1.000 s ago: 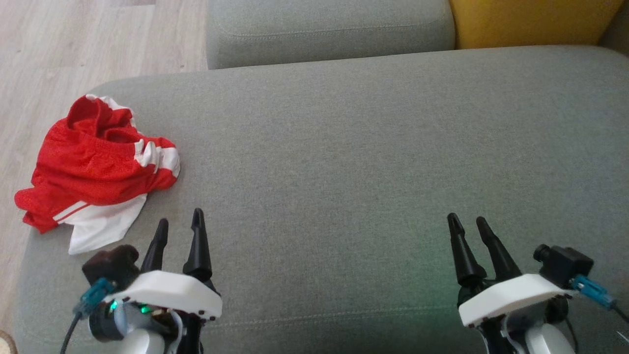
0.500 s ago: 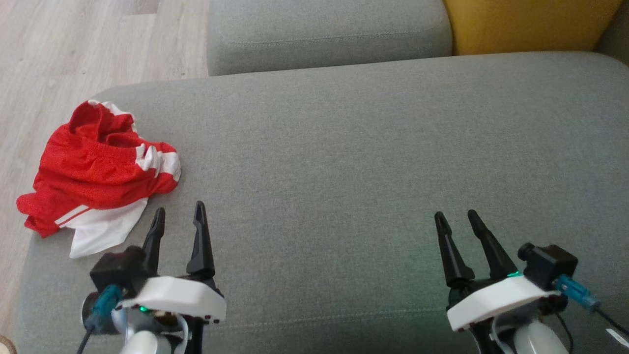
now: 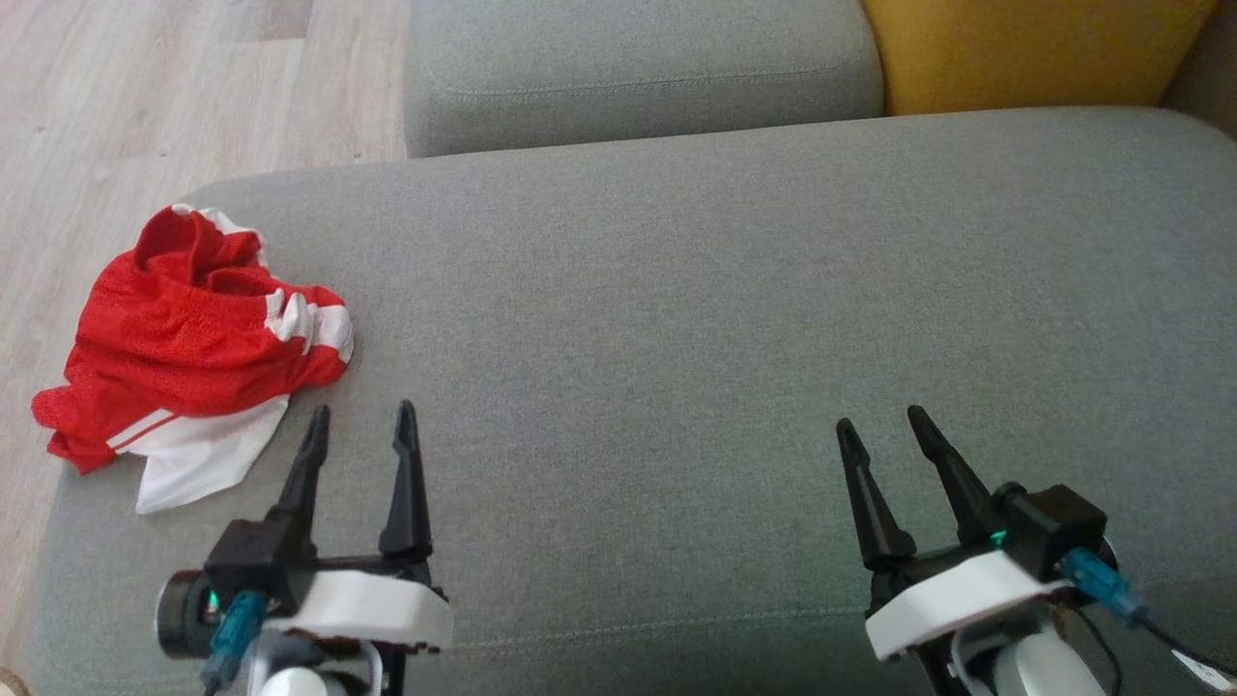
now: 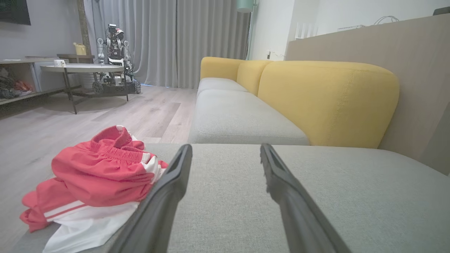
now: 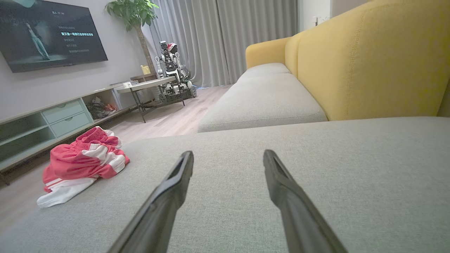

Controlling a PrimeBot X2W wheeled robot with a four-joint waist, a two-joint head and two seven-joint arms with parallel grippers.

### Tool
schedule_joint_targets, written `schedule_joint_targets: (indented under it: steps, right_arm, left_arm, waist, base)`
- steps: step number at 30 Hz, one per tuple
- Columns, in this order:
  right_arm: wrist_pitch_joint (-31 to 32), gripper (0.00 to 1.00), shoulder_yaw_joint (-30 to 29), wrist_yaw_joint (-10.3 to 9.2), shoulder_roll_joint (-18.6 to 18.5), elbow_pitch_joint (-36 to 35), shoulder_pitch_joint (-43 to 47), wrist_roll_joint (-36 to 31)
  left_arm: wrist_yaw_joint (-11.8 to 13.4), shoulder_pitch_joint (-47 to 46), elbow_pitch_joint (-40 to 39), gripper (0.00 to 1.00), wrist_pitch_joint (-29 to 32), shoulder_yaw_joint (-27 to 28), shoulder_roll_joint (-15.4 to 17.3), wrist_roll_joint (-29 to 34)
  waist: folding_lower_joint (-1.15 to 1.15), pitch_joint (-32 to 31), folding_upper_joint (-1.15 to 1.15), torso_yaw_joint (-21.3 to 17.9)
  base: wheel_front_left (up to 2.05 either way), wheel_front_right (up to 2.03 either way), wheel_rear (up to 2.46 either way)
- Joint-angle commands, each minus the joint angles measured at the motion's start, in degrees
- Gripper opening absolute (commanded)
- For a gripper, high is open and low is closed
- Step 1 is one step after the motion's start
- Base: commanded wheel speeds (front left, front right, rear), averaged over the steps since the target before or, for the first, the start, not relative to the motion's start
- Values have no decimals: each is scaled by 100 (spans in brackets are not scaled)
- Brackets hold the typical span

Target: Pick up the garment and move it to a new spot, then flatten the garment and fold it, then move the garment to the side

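A crumpled red garment with white stripes [image 3: 193, 348] lies bunched at the left edge of the grey sofa seat [image 3: 676, 319]; part of it hangs over the edge. It also appears in the left wrist view [image 4: 95, 175] and the right wrist view [image 5: 84, 160]. My left gripper [image 3: 362, 418] hovers just right of and nearer than the garment, open, nothing between its fingers [image 4: 172, 182]. My right gripper [image 3: 881, 423] is far to the right over bare cushion, open and empty too.
A second grey seat cushion [image 3: 638, 68] and a yellow backrest [image 3: 1034, 48] lie beyond. Wooden floor [image 3: 145, 97] runs left of the sofa. Across the room stand a round table [image 4: 81, 68], another robot [image 5: 172, 70] and a TV [image 5: 49, 31].
Both grippers have turned slightly at the wrist, and the left one's fingers are still wide open. The head view has tilted a little. The garment lies as before.
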Motion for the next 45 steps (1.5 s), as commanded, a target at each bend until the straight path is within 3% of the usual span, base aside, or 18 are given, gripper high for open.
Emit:
schedule_joint_targets:
  steps: [1,15,25,36,45]
  right_arm:
    - [-103,100,161,-1,-58,-238,-209,-187]
    - [-329,100,253,-1,-70,-247,-215,-998]
    - [-329,100,225,-1,-70,-241,-198,-949]
    - [-329,100,202,-1,-70,-262,-177,-975]
    - [-329,100,174,-1,-70,-264,-86,-1042]
  left_arm:
    - [-5,-149,-236,100,-96,234,3,204]
    - [-332,-1,-202,100,-320,429,-220,1211]
    - [-558,23,-72,100,-320,615,-333,1307]
    - [-624,48,-38,100,-320,714,-399,1361]
    - [-598,33,-90,100,-320,682,-442,1443]
  waist:
    - [0,3,0,-2]
    - [0,-29,0,-47]
    - [0,-58,0,-22]
    - [0,-60,0,24]
    - [0,-63,0,431]
  base:
    - [0,0,0]
    - [0,0,0]
    - [0,0,0]
    - [0,0,0]
    - [0,0,0]
